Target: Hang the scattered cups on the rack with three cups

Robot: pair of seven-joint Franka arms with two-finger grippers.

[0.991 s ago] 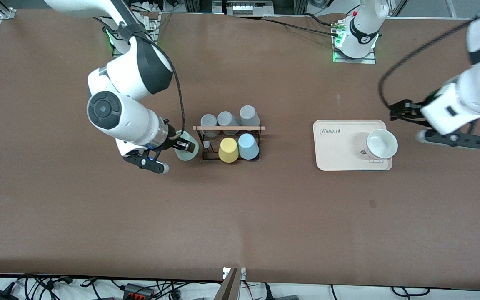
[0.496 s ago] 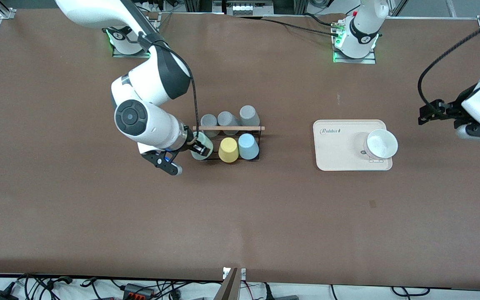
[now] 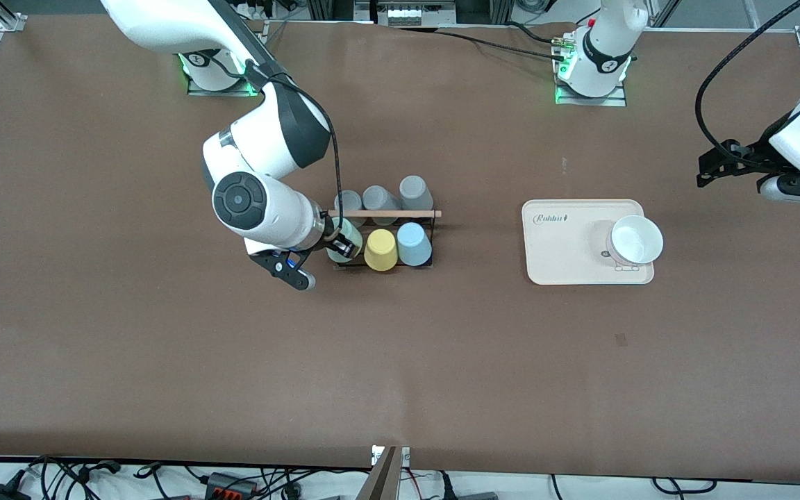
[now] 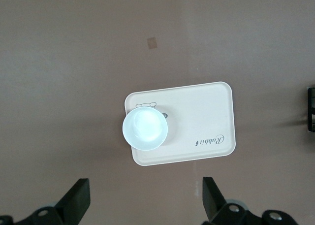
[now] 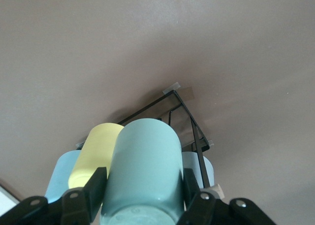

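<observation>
My right gripper [image 3: 339, 241] is shut on the pale mint green cup [image 3: 346, 248], holding it over the end of the black wire rack [image 3: 433, 239] toward the right arm, right beside a yellow cup [image 3: 380, 250]. In the right wrist view the mint cup [image 5: 142, 161] sits between both fingers [image 5: 92, 190] with its base toward the camera and its mouth toward the rack [image 5: 183, 106]. The light blue cup [image 3: 414, 244] stands upside down on the rack next to the yellow one. My left gripper [image 3: 711, 172] waits open in the air, away from the rack; its fingers [image 4: 78, 205] hold nothing.
Three grey cups [image 3: 378, 198] sit on the rack's row farther from the front camera, under the wooden rod [image 3: 382, 213]. A beige tray [image 3: 560, 243] with a white bowl [image 3: 636, 239] lies toward the left arm's end of the table.
The right gripper has carried the mint cup sideways to the rack's end beside the yellow cup. The left arm has drawn away from the tray toward the table's edge.
</observation>
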